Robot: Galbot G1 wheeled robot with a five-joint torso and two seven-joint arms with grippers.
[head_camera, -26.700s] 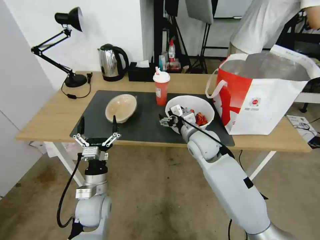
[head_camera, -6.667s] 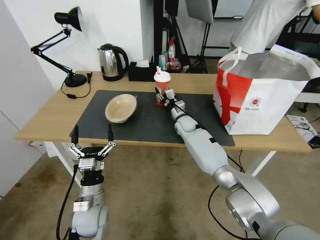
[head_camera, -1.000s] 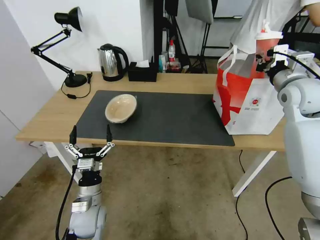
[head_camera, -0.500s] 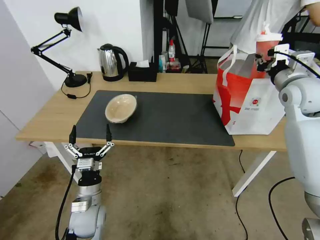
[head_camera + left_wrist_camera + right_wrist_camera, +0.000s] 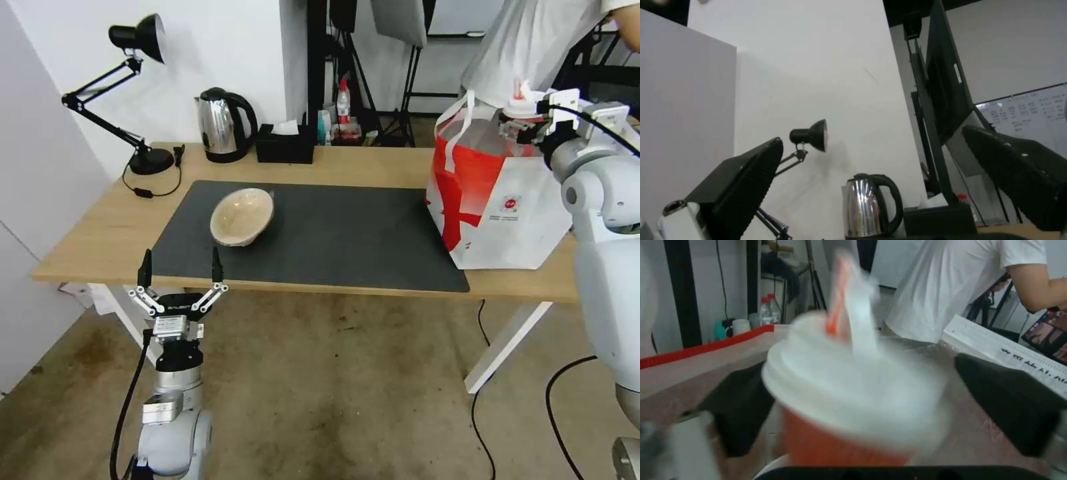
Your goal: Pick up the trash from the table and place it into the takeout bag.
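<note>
Up in the head view, the right gripper [image 5: 527, 123] hangs over the takeout bag [image 5: 507, 200], fingers spread around the red drink cup [image 5: 517, 110] sunk in its mouth; the beige bowl [image 5: 242, 216] lies on the table [image 5: 100, 233] mat. Low before the table edge, the left gripper [image 5: 179, 270] gapes empty. The right wrist view shows the cup (blurred) between parted pads [image 5: 1009, 400], one clearly off it.

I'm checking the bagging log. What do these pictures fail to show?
- Inside of the red-and-white takeout bag: its wall hides it in the head view.
- Red drink cup with white lid: blurred in the right wrist view, so right hand's grip is unclear.
- Left hand: open, in front of the table edge.
</note>
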